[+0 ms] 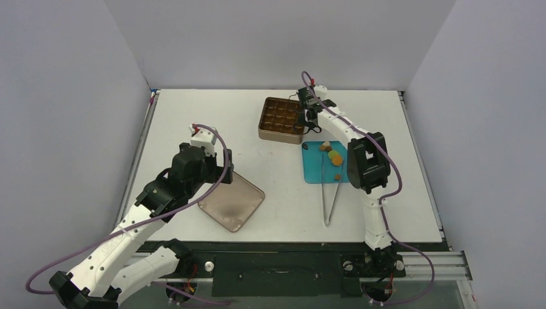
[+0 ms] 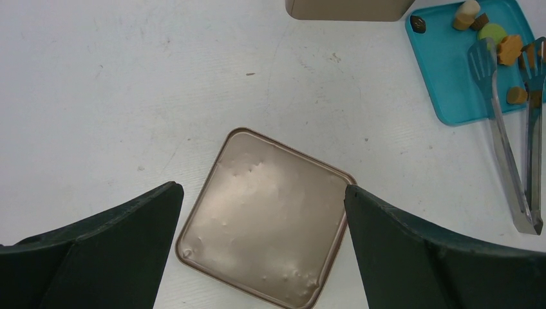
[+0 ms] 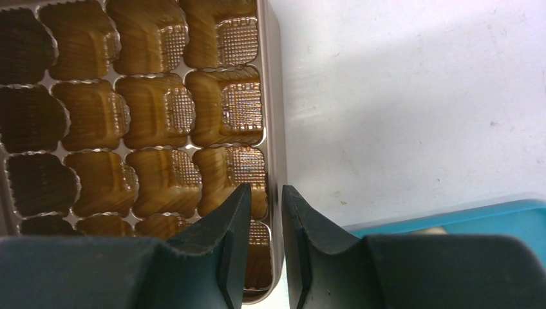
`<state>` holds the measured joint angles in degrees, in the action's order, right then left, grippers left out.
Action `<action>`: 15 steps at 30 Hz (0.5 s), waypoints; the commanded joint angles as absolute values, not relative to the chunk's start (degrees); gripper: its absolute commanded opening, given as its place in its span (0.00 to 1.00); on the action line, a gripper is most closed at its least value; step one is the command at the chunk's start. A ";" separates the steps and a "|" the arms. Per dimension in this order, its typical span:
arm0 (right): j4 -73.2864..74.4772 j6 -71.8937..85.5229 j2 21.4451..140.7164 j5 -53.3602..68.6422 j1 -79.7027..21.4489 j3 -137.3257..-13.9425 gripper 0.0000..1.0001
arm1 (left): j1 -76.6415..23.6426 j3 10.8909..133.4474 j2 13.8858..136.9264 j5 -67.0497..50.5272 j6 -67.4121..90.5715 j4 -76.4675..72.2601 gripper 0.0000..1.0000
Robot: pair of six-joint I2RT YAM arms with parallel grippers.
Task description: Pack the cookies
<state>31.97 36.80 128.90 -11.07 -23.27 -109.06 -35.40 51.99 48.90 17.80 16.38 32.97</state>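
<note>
Left hand (image 2: 262, 188) hangs over the white tabletop (image 1: 193, 116) with its two dark fingers (image 2: 129, 244) spread as wide as they go, and it holds nothing. Right under it lies the square pinkish-gold metal lid (image 2: 264, 219) with round corners, flat on the tabletop. The right hand (image 3: 265, 190) is reaching far out to the square gold metal tin (image 1: 263, 122), which sits near the back of the tabletop. The tin has rows of little shiny brown cups inside. This hand's two fingers are close together with only a thin gap. One finger is over the cups and the other is outside the tin, so the tin's right wall (image 3: 275, 96) runs between them. They may be pinching that wall, but from this close I cannot tell if they touch it. The cookies (image 1: 331, 154) are not in the tin. They lie on the flat blue-green plastic tray (image 2: 444, 71), which sits just beside the tin on its near side. They are tiny bits: a tan one, a green one, a yellow-orange one and two dark ones bunched at the far end of the tray, and another orange one nearer. Long silver metal tweezers (image 2: 508, 167) lie with their flat tips on the tray among the cookies. Their joined end rests on the tabletop, pointing to the near edge.
</note>
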 commanded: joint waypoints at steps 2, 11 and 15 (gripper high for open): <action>32.27 37.46 130.07 -10.53 -23.07 -112.41 0.18 | -34.89 52.37 48.87 17.06 17.14 31.41 0.96; 32.01 38.02 130.94 -9.67 -23.02 -111.32 0.07 | -34.83 52.33 48.78 17.05 17.14 31.43 0.97; 31.91 38.12 131.11 -9.30 -23.08 -110.61 0.05 | -34.89 52.35 48.86 17.05 17.14 31.54 0.97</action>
